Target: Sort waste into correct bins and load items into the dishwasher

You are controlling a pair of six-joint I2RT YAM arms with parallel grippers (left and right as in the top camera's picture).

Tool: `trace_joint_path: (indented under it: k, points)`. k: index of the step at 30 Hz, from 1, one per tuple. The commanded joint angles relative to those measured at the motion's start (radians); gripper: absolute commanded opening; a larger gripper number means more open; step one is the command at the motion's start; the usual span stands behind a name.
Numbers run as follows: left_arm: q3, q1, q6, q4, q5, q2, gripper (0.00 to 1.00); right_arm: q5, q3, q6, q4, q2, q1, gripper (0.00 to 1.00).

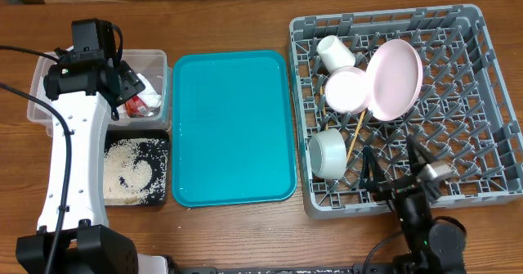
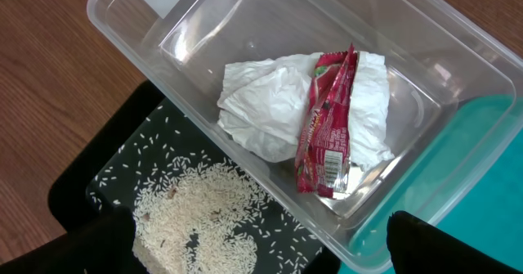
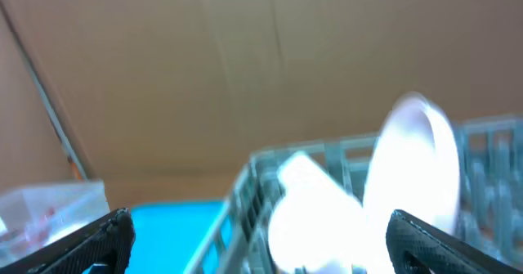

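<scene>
Left pincer (image 2: pixel 265 243): jaws wide, holding nothing, above the clear tub (image 2: pixel 163 29).
Clear tub: crumpled napkin (image 2: pixel 261 110) inside, red wrapper (image 2: pixel 329 123) lying on it.
Black tray (image 2: pixel 106 168): touching the tub, rice (image 2: pixel 196 217) spread in it.
Right pincer (image 1: pixel 394 163): jaws wide, holding nothing, over the dish rack (image 1: pixel 482 143) near its front edge.
Dish rack: pink plate (image 1: pixel 396 78) on edge, cup (image 1: pixel 335 51), two bowls (image 1: pixel 346 88), chopsticks (image 1: pixel 356 135).
Teal tray (image 1: pixel 233 127): on the bench (image 1: pixel 245 20), between bins and rack.

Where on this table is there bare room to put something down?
The teal tray, between the clear tub and grey rack, is bare; so is the rack's right half. Crowded: the rack's left side, with cup, bowls, pink plate; the tub holds napkin and wrapper.
</scene>
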Motion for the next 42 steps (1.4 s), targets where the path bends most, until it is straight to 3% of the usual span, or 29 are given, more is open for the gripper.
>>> trace_joint_path:
  k: [1,5,29,34,42]
  points:
    - [0.021,0.003,-0.014,0.002,0.005,-0.015,1.00,0.012,-0.011,0.002,-0.040,-0.011,-0.007,1.00]
    - [0.021,0.003,-0.014,0.001,0.005,-0.015,1.00,0.017,-0.011,-0.019,-0.128,-0.011,-0.006,1.00]
    - [0.021,0.003,-0.014,0.001,0.005,-0.016,1.00,0.014,-0.011,-0.067,-0.126,-0.011,-0.070,1.00]
    - [0.021,0.003,-0.014,0.002,0.005,-0.016,0.99,-0.069,-0.011,-0.230,-0.117,-0.011,-0.085,1.00]
    - [0.021,0.003,-0.014,0.002,0.005,-0.015,1.00,-0.067,-0.011,-0.239,-0.117,-0.011,-0.086,1.00]
